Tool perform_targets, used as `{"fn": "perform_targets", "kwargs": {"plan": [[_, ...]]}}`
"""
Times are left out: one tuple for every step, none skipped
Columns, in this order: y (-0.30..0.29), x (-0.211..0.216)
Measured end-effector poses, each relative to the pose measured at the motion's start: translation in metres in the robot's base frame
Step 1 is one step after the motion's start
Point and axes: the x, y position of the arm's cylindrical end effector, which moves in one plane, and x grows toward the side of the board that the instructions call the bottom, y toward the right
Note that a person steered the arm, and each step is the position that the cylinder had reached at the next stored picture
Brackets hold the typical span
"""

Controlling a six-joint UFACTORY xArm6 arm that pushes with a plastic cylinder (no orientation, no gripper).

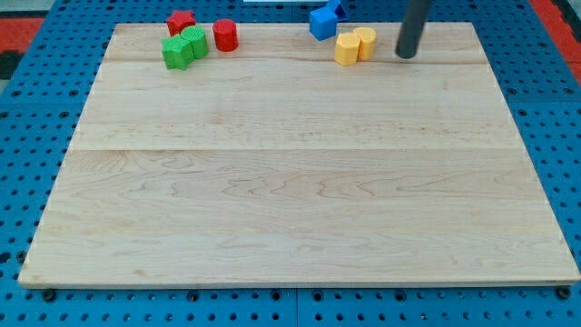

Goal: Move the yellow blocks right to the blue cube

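Lower end of straight dark rod, my tip [406, 55], resting on the pale wooden board [300, 200] near the view's top edge, right of centre. No pincer fitted, so nothing to stand apart, together or clamped; bare rod end only. Tip just to the view's right of the yellow pair, a narrow strip of bare wood between, not touching.

Nearest to the tip: yellow rounded block [365, 42], shape close to a cylinder, exact outline hard to tell. Touching its left side: yellow-orange angular block [346, 49], faceted, exact shape unclear. Both yellow pieces side by side as one cluster.

Just above and to the view's left of that cluster: blue cube [321, 23], at the board's top edge, very close to the yellow-orange piece, contact not certain. Behind the cube, a second blue block [337, 7], partly cut off by the view's top, shape not readable.

Well apart, toward the view's top left: red cylinder [225, 35]; red angular block [181, 22]; two green blocks pressed together, one [195, 41] to the right, one [175, 53] to the left.

Around the board: blue perforated table surface [27, 118].
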Motion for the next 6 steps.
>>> {"fn": "perform_targets", "kwargs": {"plan": [[-0.050, 0.018], [-0.099, 0.025], [-0.059, -0.017], [-0.077, -0.010], [-0.018, 0.021], [0.003, -0.011]]}}
